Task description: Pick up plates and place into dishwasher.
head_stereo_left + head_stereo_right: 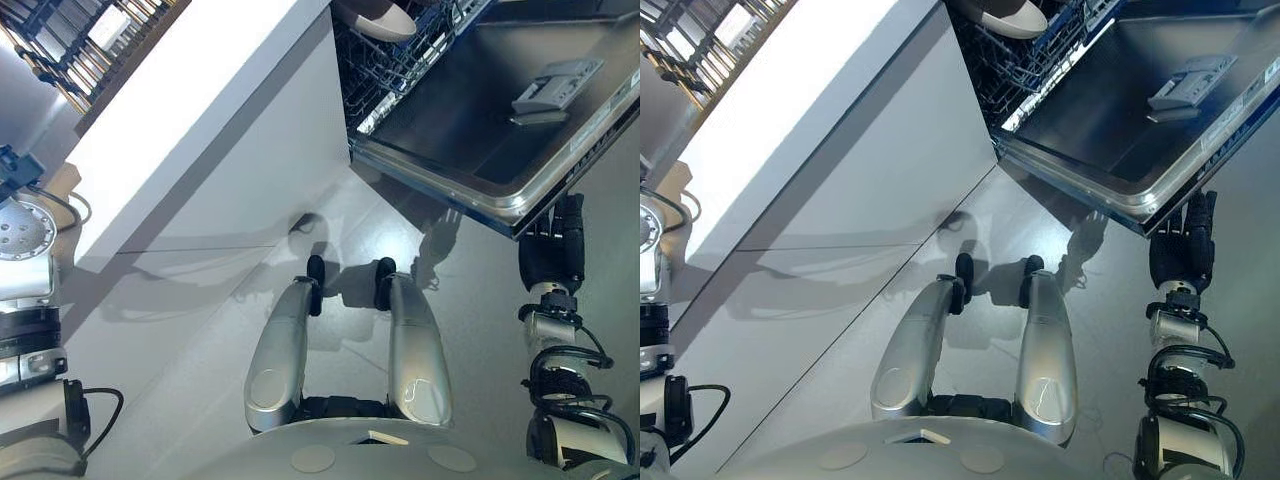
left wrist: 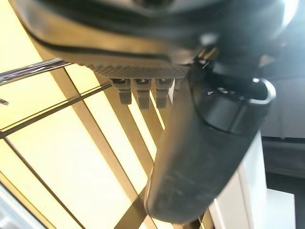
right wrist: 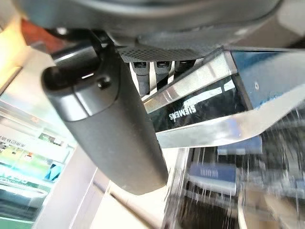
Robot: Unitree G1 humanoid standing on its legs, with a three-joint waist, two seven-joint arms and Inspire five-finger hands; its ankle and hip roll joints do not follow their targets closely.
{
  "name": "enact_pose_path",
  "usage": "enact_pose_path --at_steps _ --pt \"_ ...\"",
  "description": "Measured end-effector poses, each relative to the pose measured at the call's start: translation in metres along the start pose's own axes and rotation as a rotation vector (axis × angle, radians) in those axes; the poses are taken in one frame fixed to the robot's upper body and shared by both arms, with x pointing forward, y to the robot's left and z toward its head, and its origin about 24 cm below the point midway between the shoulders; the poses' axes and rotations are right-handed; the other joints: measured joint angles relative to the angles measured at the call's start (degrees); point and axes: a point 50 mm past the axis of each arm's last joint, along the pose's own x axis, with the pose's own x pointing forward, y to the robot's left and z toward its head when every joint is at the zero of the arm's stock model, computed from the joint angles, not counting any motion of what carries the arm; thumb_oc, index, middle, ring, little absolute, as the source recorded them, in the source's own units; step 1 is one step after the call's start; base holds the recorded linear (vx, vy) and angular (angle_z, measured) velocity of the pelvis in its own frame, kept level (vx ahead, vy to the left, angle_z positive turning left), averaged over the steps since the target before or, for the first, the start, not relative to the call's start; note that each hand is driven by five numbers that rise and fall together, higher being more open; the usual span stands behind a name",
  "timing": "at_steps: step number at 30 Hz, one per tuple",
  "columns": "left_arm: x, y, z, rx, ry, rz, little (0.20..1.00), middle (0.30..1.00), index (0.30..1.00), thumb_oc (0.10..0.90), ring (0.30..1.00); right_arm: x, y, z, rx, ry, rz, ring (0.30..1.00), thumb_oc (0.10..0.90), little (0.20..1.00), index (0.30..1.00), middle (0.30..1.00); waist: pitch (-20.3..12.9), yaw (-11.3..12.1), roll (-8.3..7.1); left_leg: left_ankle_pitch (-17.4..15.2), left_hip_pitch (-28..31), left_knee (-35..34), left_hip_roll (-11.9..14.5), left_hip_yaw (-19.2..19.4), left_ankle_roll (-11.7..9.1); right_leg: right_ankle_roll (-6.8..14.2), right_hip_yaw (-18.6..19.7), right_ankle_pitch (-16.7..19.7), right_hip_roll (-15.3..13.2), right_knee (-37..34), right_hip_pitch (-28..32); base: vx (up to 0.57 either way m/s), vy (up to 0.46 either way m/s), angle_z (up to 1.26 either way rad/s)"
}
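Open stainless-steel dishwasher door [image 1: 480, 120] is partly raised at 1 to 2 o'clock in the head views, inner face up, with a grey detergent compartment [image 1: 555, 85] on it. Behind the door, at 12 o'clock, sits the wire dishwasher rack [image 1: 385, 70]. One pale round plate [image 1: 378, 17] sits in that rack at the very top edge, partly cut off.

White bench [image 1: 190, 95] with a flat white front panel runs from 12 o'clock down to 9 o'clock. At 10 to 11 o'clock, beyond it, is a dark wire dish rack [image 1: 75, 45]; its contents cannot be made out.

Right hand [image 1: 1183, 250] hangs at 4 o'clock, just under the near corner of the door, fingers straight and pointing up toward the door edge, holding nothing. Right wrist view: dark thumb [image 3: 112, 133] stretched out, fingers [image 3: 162, 67] straight beside it, the shiny edge of the door just past them; whether they touch it cannot be told.

Left hand [image 2: 200, 157] appears in the left wrist view: thumb extended, the fingers [image 2: 143, 88] showing as short stubs past the palm, nothing held. Thin metal bars [image 2: 43, 105] over a pale yellow surface lie past it.
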Motion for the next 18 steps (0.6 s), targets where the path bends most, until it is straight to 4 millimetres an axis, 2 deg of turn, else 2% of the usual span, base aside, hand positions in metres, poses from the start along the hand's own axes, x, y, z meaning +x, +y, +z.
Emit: enact_pose_path --at_steps 2,5,8,9,12,14,16,18 --pt "0.000 0.005 -0.001 0.027 -0.006 -0.004 0.900 0.900 0.900 0.800 0.900 0.002 0.017 -0.015 0.039 0.024 0.085 0.900 0.800 0.900 0.900 0.900 0.5 0.0 0.02 -0.2 -0.1 0.3 0.4 0.0 -0.3 0.0 -0.7 0.0 -0.1 0.0 -0.1 -0.04 0.060 -0.19" --pt "0.001 0.008 0.000 0.052 -0.019 -0.024 0.900 0.900 0.900 0.800 0.900 0.007 0.056 -0.039 0.065 0.079 0.268 0.900 0.800 0.900 0.900 0.900 0.7 0.5 0.24 -0.3 -1.1 0.5 0.8 -0.1 -0.5 -0.2 -1.7 0.2 -0.5 -0.2 -1.2 -0.04 0.080 -0.21" --pt "0.002 0.006 0.001 0.057 -0.035 -0.033 0.900 0.900 0.900 0.800 0.900 0.016 0.107 -0.066 -0.006 0.197 0.496 0.900 0.800 0.900 0.900 0.900 0.8 1.5 0.44 -0.3 -2.0 1.1 0.8 -0.1 -0.5 -0.2 -3.1 0.5 -1.3 -0.2 -2.0 -0.01 0.081 -0.15" --pt "0.002 0.006 0.002 0.057 -0.035 -0.033 0.900 0.900 0.900 0.800 0.900 0.017 0.117 -0.073 -0.024 0.222 0.538 0.900 0.800 0.900 0.900 0.900 0.8 1.7 0.44 -0.3 -2.0 1.2 0.8 -0.1 -0.5 -0.2 -3.3 0.5 -1.2 -0.1 -1.9 0.01 0.067 -0.03" --pt "0.005 0.002 0.005 0.037 -0.048 -0.027 0.900 0.900 0.900 0.800 0.900 0.020 0.170 -0.107 -0.111 0.372 0.773 0.900 0.800 0.900 0.900 0.900 0.8 2.8 0.44 -0.2 -2.5 1.1 0.8 -0.1 -0.3 -0.3 -3.6 0.4 -1.2 -0.2 -1.9 0.01 0.076 0.08" --pt "0.007 -0.004 0.010 0.002 -0.062 -0.030 0.900 0.900 0.900 0.800 0.900 0.007 0.214 -0.139 -0.198 0.575 1.022 0.900 0.800 0.900 0.900 0.900 0.7 3.7 0.49 -0.1 -2.5 0.7 0.7 -0.4 -0.1 -0.5 -4.5 0.3 -1.1 -0.8 -1.2 0.02 0.064 0.19" --pt "0.010 -0.017 0.016 -0.058 -0.079 -0.031 0.900 0.900 0.900 0.800 0.900 -0.017 0.248 -0.168 -0.245 0.736 1.265 0.900 0.800 0.900 0.900 0.900 0.8 4.9 0.46 0.2 -1.2 -0.5 0.6 -1.5 0.2 -0.6 -6.1 0.3 -1.1 -2.2 1.0 0.01 0.084 0.36" --pt "0.012 -0.028 0.020 -0.115 -0.077 -0.020 0.900 0.900 0.900 0.800 0.900 -0.035 0.268 -0.183 -0.253 0.787 1.397 0.900 0.800 0.900 0.900 0.900 0.8 6.1 0.43 0.6 0.3 -1.9 0.6 -1.6 0.6 -0.7 -6.5 0.3 -1.1 -3.4 3.0 0.01 0.090 0.44"
